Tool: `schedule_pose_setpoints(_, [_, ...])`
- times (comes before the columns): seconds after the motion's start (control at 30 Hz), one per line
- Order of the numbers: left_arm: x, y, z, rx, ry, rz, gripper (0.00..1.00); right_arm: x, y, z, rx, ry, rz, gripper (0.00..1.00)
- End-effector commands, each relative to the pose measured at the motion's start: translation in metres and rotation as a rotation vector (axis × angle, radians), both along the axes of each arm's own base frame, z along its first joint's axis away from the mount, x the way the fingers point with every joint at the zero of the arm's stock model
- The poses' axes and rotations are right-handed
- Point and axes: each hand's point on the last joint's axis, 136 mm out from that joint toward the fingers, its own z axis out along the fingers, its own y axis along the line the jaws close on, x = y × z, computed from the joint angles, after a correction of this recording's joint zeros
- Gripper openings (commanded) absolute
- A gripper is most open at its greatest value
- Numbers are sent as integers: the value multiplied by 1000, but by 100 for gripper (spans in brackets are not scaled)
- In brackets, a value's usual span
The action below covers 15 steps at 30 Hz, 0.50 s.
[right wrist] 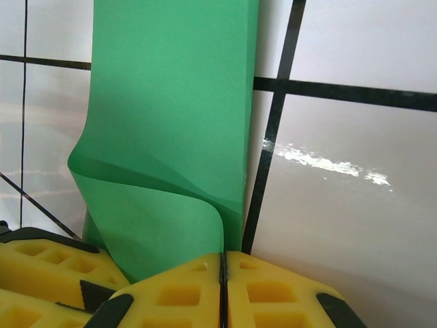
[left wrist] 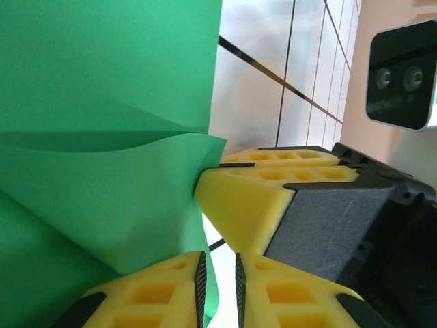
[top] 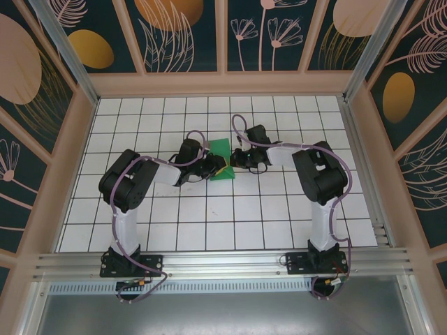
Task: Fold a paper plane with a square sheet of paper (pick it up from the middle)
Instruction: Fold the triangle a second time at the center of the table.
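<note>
The square sheet of paper (top: 222,152), bright green, lies folded on the tiled table between both grippers. In the right wrist view its near flap (right wrist: 164,225) curls up off the lower layer. The flap's edge runs into the seam of my right gripper (right wrist: 222,263), whose jaws are pressed together on it. In the left wrist view the paper (left wrist: 102,102) billows, and its edge hangs in the narrow gap of my left gripper (left wrist: 218,280). It touches the left pad only, with daylight beside it. The right gripper's fingers (left wrist: 252,205) meet the flap's corner.
The white gridded table (top: 230,209) extends on all sides of the paper. Wooden walls (top: 223,82) with dark floral panels enclose it. The arm bases stand on the aluminium rail (top: 223,262) at the near edge. The right wrist's camera (left wrist: 403,75) faces the left wrist view.
</note>
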Motion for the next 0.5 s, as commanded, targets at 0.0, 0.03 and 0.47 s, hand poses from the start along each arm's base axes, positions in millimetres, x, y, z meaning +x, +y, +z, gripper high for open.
schedule_pose_setpoints(0.0, [7, -9, 25, -42, -72, -18, 23, 1, -7, -17, -50, 21, -6, 9])
schedule_pose_setpoints(0.03, [7, -9, 23, -40, -68, -18, 22, 1, -7, -18, -50, 22, -7, 9])
schedule_pose_setpoints(0.47, [10, 6, -17, 108, 7, 28, 19, -1, -7, -20, -51, 30, -3, 10])
